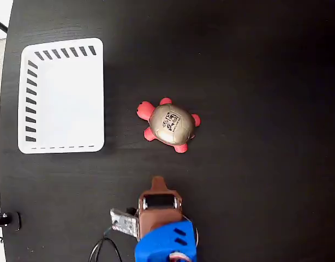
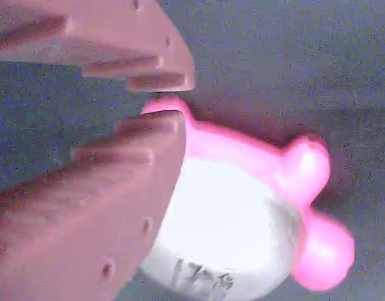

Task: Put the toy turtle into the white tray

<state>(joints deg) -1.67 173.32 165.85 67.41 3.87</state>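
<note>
Gripper (image 1: 157,182) nr toy turtle (image 1: 171,125), fingertips slightly apart; not touching.

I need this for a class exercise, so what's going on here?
A robot arm's pincer hangs over a dark table, just short of the toy turtle, which sits untouched. In the wrist view its fingers stand slightly apart with nothing between them. The white tray lies empty to the turtle's left in the fixed view.
</note>
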